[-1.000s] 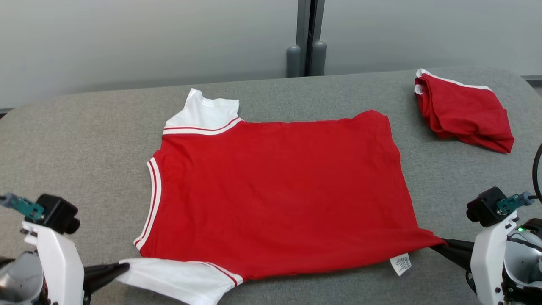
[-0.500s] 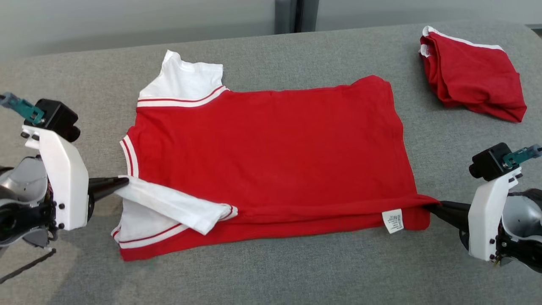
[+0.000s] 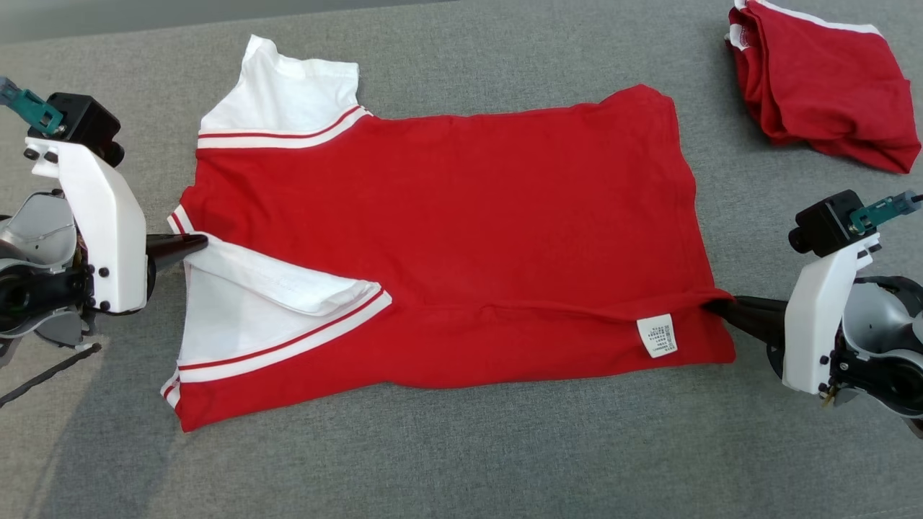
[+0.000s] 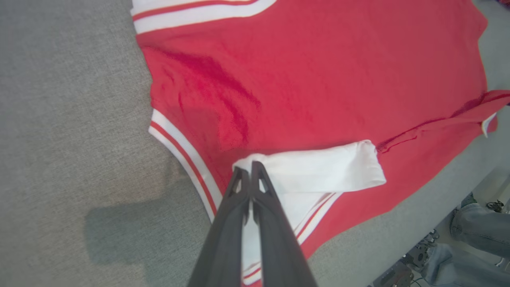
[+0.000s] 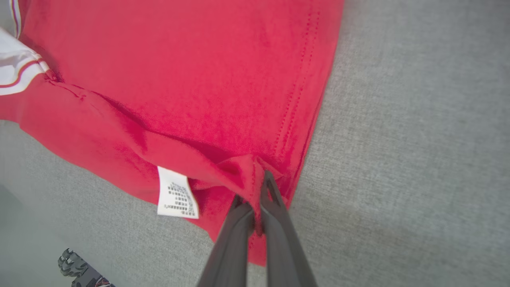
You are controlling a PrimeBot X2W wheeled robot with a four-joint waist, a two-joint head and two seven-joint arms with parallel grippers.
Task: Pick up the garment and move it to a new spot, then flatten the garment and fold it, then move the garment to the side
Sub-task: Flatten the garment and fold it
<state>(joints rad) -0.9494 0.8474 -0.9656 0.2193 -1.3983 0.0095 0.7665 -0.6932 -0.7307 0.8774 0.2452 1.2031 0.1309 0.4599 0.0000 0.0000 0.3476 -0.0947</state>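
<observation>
The garment is a red T-shirt with white sleeves and striped trim, spread on the grey table. Its near edge is lifted and carried over the body. My left gripper is shut on the white near sleeve, which folds over itself. My right gripper is shut on the red hem corner, close to the white care label. In the left wrist view the fingers pinch the sleeve's edge. In the right wrist view red cloth bunches between the fingers.
A second red garment lies crumpled at the table's far right corner. A person's legs in jeans stand past the table's edge in the left wrist view. Bare grey table runs along the near side and the far left.
Both grippers have carried the near edge of the garment farther over its body, widening the fold. The head camera has tilted down, so the wall has almost left the picture.
</observation>
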